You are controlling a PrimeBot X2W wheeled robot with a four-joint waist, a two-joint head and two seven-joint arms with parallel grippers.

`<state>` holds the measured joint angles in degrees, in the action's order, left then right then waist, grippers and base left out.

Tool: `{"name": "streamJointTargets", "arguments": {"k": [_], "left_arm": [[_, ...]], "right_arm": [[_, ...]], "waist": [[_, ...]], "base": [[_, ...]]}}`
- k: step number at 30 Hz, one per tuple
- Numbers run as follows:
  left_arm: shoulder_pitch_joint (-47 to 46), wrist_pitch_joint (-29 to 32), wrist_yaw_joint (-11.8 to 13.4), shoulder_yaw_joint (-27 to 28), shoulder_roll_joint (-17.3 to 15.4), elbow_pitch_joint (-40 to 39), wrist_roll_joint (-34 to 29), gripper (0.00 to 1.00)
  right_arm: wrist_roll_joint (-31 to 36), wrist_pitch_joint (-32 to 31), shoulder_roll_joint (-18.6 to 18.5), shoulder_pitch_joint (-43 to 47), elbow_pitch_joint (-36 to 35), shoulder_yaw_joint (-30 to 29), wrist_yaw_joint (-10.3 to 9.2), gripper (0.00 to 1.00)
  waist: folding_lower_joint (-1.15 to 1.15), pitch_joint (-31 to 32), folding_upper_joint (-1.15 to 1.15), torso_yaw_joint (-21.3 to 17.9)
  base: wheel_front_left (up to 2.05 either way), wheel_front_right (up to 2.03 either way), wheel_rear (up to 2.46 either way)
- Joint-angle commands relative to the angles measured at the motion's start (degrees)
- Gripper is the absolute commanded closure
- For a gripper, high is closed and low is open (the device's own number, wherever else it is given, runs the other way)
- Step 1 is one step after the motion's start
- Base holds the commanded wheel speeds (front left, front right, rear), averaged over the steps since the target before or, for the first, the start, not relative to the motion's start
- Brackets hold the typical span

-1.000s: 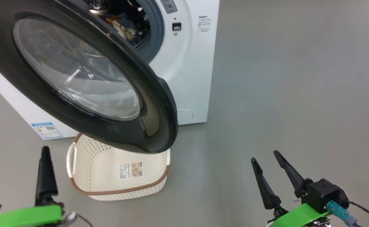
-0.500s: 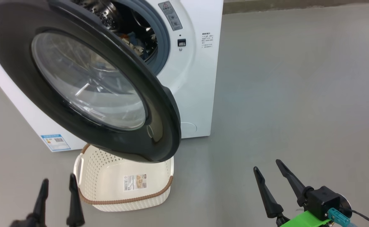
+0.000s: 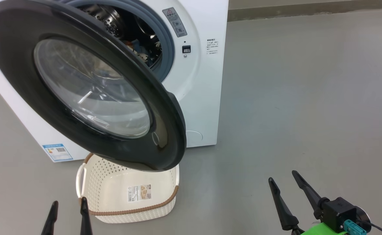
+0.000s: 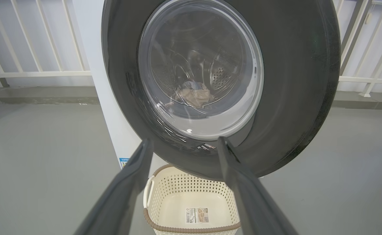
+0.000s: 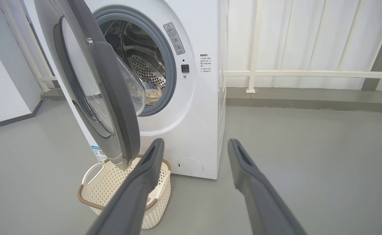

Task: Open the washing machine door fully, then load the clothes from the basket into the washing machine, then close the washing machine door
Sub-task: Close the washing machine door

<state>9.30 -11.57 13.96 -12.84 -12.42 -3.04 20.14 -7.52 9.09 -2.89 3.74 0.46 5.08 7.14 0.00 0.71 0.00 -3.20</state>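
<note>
The washing machine stands with its door swung wide open, black rim and glass bowl facing me. The clothes lie inside the steel drum, blue and cream fabric also showing through the door glass as the clothes and past the gasket as the clothes. The basket sits on the floor under the door's lower edge, with nothing in it. My left gripper is open, low and just left of the basket. My right gripper is open over bare floor, well right of the machine.
Grey floor spreads to the right of the machine. A white railing with a low kerb runs behind it. The door overhangs the basket's back half. A round filter cover sits low on the machine's front.
The head camera has tilted up, so the whole picture slid down. My left gripper has turned and drawn back low; both its fingers now show instead of one. The door holds its angle.
</note>
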Motion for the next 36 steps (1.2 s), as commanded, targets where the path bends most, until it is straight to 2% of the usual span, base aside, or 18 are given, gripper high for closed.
{"name": "streamJointTargets", "arguments": {"k": [1,22,23,24,25,36], "left_arm": [[-1.1,-0.1,0.7,1.8,-0.6,-1.7,-0.6,0.0],[-1.4,0.2,1.5,1.3,-0.6,-1.4,-0.1,0.0],[-1.4,0.2,1.6,1.3,-0.6,-1.4,-0.1,0.0],[-1.4,0.2,1.6,1.3,-0.6,-1.4,-0.1,0.0],[-1.5,0.2,1.6,1.3,-0.6,-1.4,-0.1,0.0],[-1.7,-0.2,2.0,1.2,-0.5,-1.6,0.3,0.0]], "right_arm": [[0.6,0.0,0.0,-0.3,-1.7,1.2,0.35,0.0],[0.4,-0.3,0.0,-0.3,-1.9,1.2,0.35,0.0],[0.2,-0.4,0.0,-0.3,-1.8,1.2,0.35,0.49],[0.2,-0.4,0.0,-0.3,-1.8,1.2,0.35,0.49],[-0.3,-0.4,0.0,-0.3,-1.8,1.3,0.35,1.0],[-0.3,-0.7,0.0,-0.8,-1.6,1.1,0.35,1.0]], "waist": [[0.0,0.1,0.0,-0.1],[0.0,0.1,0.0,-0.6],[0.0,0.1,0.0,-0.5],[0.0,0.1,0.0,-0.5],[0.0,0.1,0.0,-0.5],[0.0,-0.4,0.0,0.5]], "base": [[0.0,0.0,0.0],[0.0,0.0,0.0],[0.0,0.0,0.0],[0.0,0.0,0.0],[0.0,0.0,0.0],[0.0,0.0,0.0]]}}
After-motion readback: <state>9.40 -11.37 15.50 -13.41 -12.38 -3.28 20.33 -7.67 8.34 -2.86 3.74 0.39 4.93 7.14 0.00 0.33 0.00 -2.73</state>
